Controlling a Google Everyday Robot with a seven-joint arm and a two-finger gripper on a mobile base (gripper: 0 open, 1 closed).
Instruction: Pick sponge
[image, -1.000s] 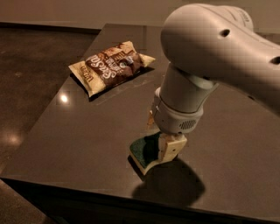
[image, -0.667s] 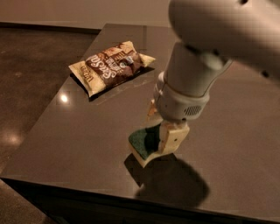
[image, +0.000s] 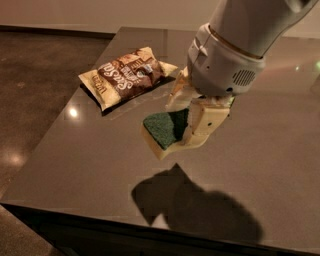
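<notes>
The sponge (image: 161, 131) has a dark green scouring top over pale yellow foam. It hangs in the air above the dark table (image: 90, 160), with its shadow on the tabletop below it. My gripper (image: 192, 122) is shut on the sponge's right end, and one cream finger (image: 206, 122) covers that end. The big white arm reaches down from the upper right.
A brown and tan snack bag (image: 125, 76) lies on the table at the back left, apart from the sponge. The table's near edge runs along the bottom and its left edge drops to the floor (image: 30, 90).
My gripper has risen with the sponge in it, from the tabletop to well above it. The shadow has separated from the sponge. The snack bag has not moved.
</notes>
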